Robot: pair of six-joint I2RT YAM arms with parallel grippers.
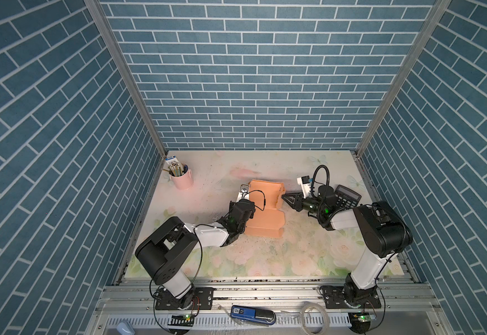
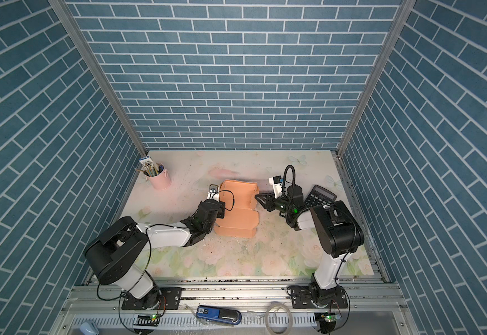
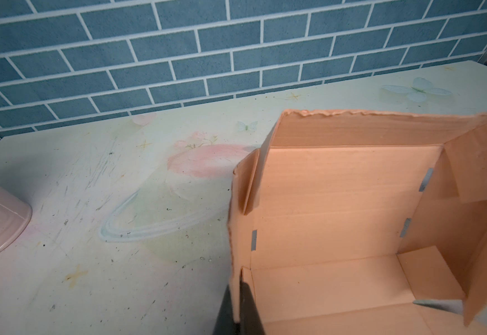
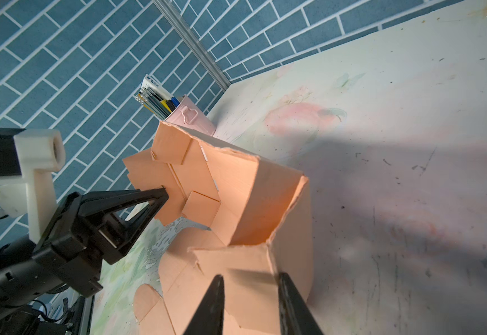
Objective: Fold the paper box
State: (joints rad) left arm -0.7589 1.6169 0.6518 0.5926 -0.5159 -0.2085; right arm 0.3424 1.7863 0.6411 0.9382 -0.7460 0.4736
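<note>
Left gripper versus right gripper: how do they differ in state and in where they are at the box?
The left gripper is shut, pinching the left wall of the box; the right gripper has its jaws apart, with no grip visible. In both top views the left gripper is at the box's left side, the right gripper at its right edge. Both are black and point at the box.

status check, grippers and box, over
Status: left gripper shut on paper box left wall. Right gripper open at its right flap. Walls partly up, lid unfolded. Calculator, pen cup well apart.
</note>
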